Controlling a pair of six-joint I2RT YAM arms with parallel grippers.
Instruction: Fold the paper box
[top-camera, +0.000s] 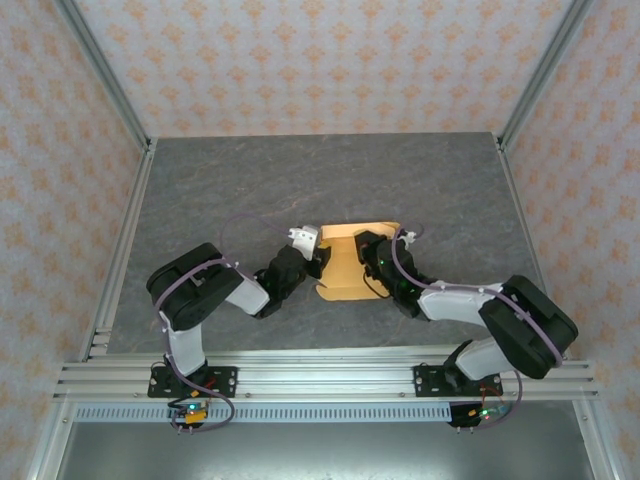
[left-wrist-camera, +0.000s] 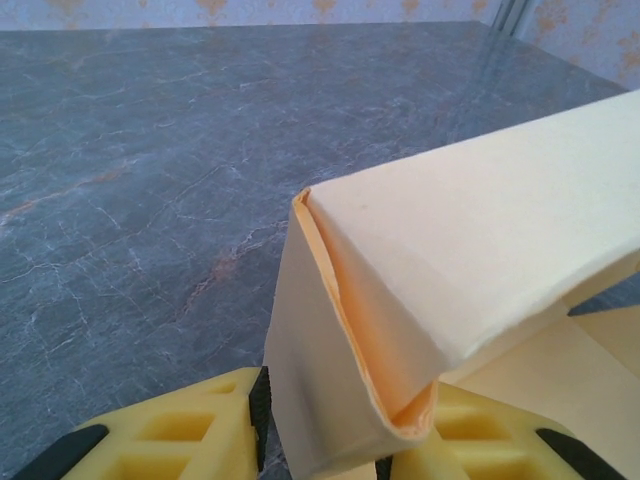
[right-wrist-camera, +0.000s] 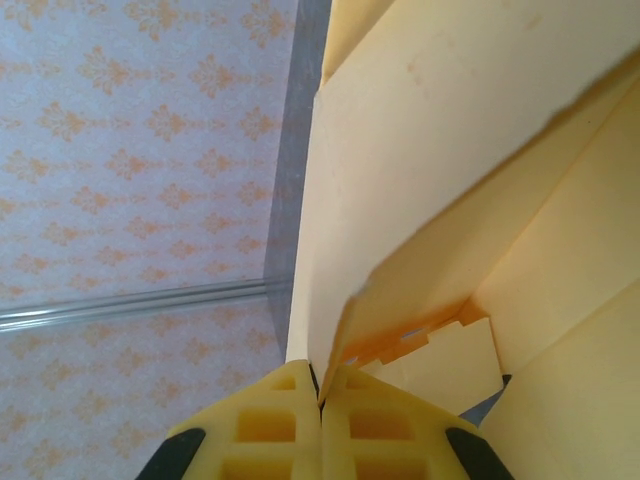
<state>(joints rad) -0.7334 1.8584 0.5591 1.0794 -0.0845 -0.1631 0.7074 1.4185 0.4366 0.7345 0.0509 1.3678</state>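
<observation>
With the right pincer (top-camera: 362, 248) clamped on the paper box (top-camera: 342, 270) and the left pincer still closing around its corner — mid-fold, judging by the raised walls. Sits near the middle of the grey table (top-camera: 250, 180), between the two arms, partly lifted off flat. Looks roughly halfway done: walls stood up and one doubled over, tabs inside not yet tucked, no closed shape. Calls next for pressing the doubled wall down and inward until the tabs seat, while holding the opposite side steady. Needs a gentle, even push, since thin card like this probably creases or springs back.

From the left wrist: left pincer (left-wrist-camera: 325, 445) closing around the folded-over corner of the paper box (left-wrist-camera: 480, 250), fingers (left-wrist-camera: 190, 435) still apart with the double layer between them, not yet gripping the card.

From the right wrist: right pincer (right-wrist-camera: 320, 400) closed almost flat together on one thin edge of the paper box (right-wrist-camera: 420, 180) — a notched tab (right-wrist-camera: 450, 365) just beyond the tips.
</observation>
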